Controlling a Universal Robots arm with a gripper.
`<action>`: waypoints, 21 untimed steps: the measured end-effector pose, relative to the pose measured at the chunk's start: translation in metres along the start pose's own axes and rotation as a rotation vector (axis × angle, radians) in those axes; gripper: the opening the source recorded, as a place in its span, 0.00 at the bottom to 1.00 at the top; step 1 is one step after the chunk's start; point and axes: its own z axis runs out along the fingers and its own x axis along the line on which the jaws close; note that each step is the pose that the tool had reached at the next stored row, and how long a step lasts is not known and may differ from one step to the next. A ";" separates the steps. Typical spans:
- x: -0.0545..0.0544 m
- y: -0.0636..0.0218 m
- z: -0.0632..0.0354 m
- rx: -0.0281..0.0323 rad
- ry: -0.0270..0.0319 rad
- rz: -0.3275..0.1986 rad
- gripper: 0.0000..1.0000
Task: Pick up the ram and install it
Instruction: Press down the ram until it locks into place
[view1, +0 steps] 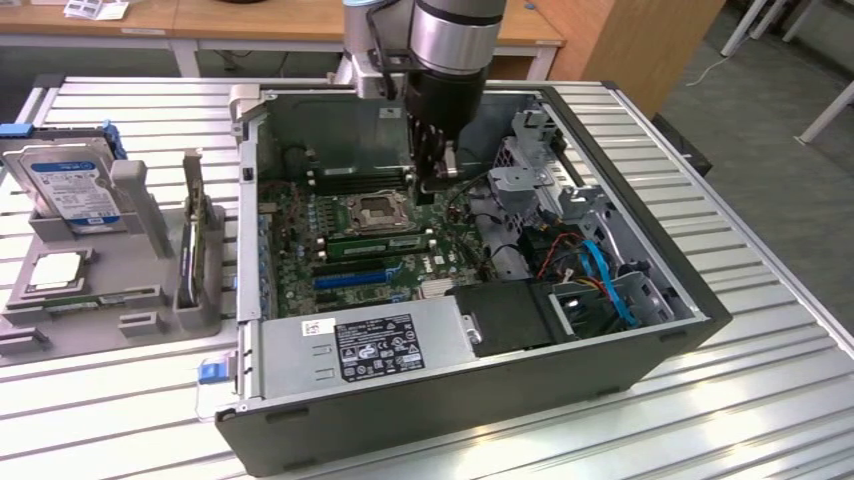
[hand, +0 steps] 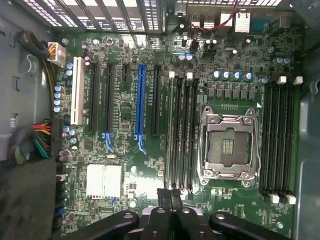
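Worktop: ribbed silvery metal slats, glossy (view1: 747, 400); it carries an open computer case (view1: 694, 310) and, on the exterior view's left, a grey moulded tray (view1: 127, 270).

Case: dark boxy metal shell lying on its side, top open. Inside are a green motherboard (view1: 300, 230), a grey power supply (view1: 367, 340) with a black label along the lower edge, and blue cables (view1: 601, 270) at the frame's right.

Motherboard, wrist view: matte green board (hand: 125, 165) studded with small round capacitors, a square metal-framed processor socket (hand: 230, 145) standing empty, a finned silver heat sink (hand: 104, 180), one blue expansion slot (hand: 140, 105) among black ones, and a bank of long black memory slots (hand: 181, 135) with white clips.

Tray contents: a boxy hard drive (view1: 67, 185) with a blue-white label propped upright at upper left, and a square silver-topped processor chip (view1: 56, 270) lying flat below it.

Ram: a thin green stick (view1: 196, 250) that looks to be the ram stands on its long edge in a memory slot on the motherboard, just beside the processor socket. Its long axis runs nearly up and down the wrist view, parallel to the other slots.

Hand: black, reaching down into the case (view1: 441, 192), near the socket and at one end of the memory slots (hand: 170, 195). Its fingers (hand: 164, 196) are drawn together, with nothing clearly between them. It is well apart from the tray.
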 end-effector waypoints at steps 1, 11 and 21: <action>0.000 0.0000 0.0019 0.0000 -0.0001 0.000 0.11; -0.001 -0.0005 0.0201 0.0004 -0.0001 0.000 0.11; -0.001 -0.0008 0.0382 0.0021 0.0006 0.000 0.11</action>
